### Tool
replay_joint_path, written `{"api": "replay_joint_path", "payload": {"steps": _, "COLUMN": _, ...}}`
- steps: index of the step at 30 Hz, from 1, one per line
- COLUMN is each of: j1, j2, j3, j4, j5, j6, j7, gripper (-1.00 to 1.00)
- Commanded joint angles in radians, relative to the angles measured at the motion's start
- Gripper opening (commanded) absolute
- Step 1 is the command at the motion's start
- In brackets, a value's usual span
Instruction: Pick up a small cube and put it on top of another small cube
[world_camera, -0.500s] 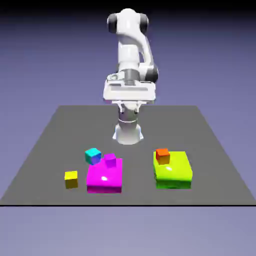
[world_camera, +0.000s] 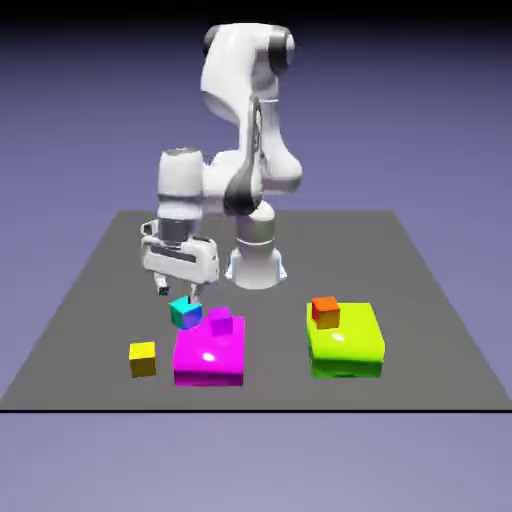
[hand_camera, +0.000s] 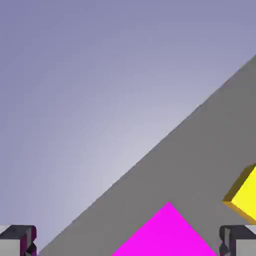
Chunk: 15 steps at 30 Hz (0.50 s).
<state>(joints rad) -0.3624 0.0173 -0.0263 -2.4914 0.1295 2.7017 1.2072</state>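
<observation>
The small yellow cube (world_camera: 143, 358) rests on the grey table (world_camera: 90, 300) at the exterior view's left, apart from everything else. It also shows at the hand view's right edge as a yellow cube (hand_camera: 245, 195). The small cyan cube (world_camera: 185, 313) sits on the table beside the magenta block's far corner. My gripper (world_camera: 177, 289) hangs open just above and behind the cyan cube, tilted, with nothing between its fingers. In the hand view the gripper (hand_camera: 128, 242) has its grey fingertips (hand_camera: 17, 240) far apart at the bottom corners.
A large magenta block (world_camera: 210, 355) carries a small purple cube (world_camera: 221, 321); its corner shows in the hand view as a magenta block (hand_camera: 165, 232). At the exterior view's right a lime-green block (world_camera: 348, 345) carries a small orange cube (world_camera: 325, 311).
The arm has swung down and toward the exterior view's left, bringing the hand from high above the table's middle to just over the cyan cube. No cube has moved.
</observation>
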Motion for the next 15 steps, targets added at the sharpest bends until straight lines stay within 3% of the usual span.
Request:
{"api": "replay_joint_path", "payload": {"steps": 1, "j1": -0.019, "j2": 0.036, "j3": -0.002, "j4": 0.020, "j5": 0.008, "j6": -0.021, "j7": 0.029, "gripper": 0.00}}
{"api": "replay_joint_path", "payload": {"steps": 9, "j1": -0.177, "j2": 0.286, "j3": -0.013, "j4": 0.155, "j5": 0.063, "j6": -0.163, "j7": 0.227, "gripper": 0.00}}
{"api": "replay_joint_path", "payload": {"steps": 14, "j1": -0.193, "j2": 0.457, "j3": 0.022, "j4": 0.172, "j5": 0.104, "j6": -0.010, "j7": 0.194, "gripper": 0.00}}
{"api": "replay_joint_path", "payload": {"steps": 15, "j1": -0.193, "j2": 0.457, "j3": 0.022, "j4": 0.172, "j5": 0.104, "j6": -0.010, "j7": 0.194, "gripper": -1.00}}
